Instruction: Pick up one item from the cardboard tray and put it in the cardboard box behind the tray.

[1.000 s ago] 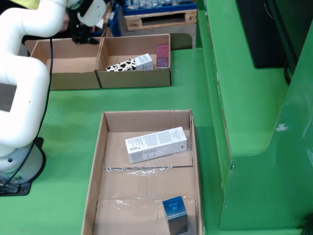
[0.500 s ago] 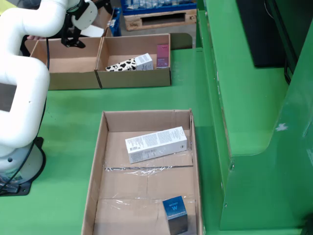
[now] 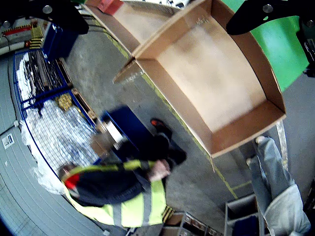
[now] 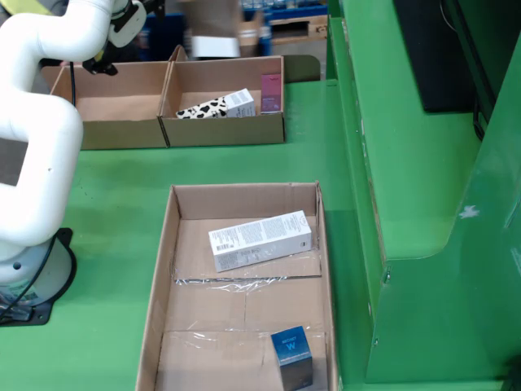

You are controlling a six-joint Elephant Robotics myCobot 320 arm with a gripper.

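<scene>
In the fixed view a cardboard tray [image 4: 244, 301] lies in front. It holds a long white carton [image 4: 260, 239] and a small blue box [image 4: 293, 354]. Behind it stand two cardboard boxes: the left one [image 4: 122, 106] is bare inside, and the right one [image 4: 224, 130] holds a cow-patterned pack [image 4: 199, 110], a white carton [image 4: 240, 102] and a pink item [image 4: 270, 91]. The white arm [image 4: 37, 122] reaches over the left box. In the wrist view my gripper [image 3: 157, 12] is open, its black fingers [image 3: 59, 14] wide apart with nothing between them, high above the bare box [image 3: 206, 73].
A raised green step and wall [image 4: 407, 163] run along the tray's right side. The arm's base [image 4: 24, 277] stands left of the tray. In the wrist view a person in a high-visibility vest [image 3: 123, 191] is on the grey floor, near a blue wire cage [image 3: 44, 98].
</scene>
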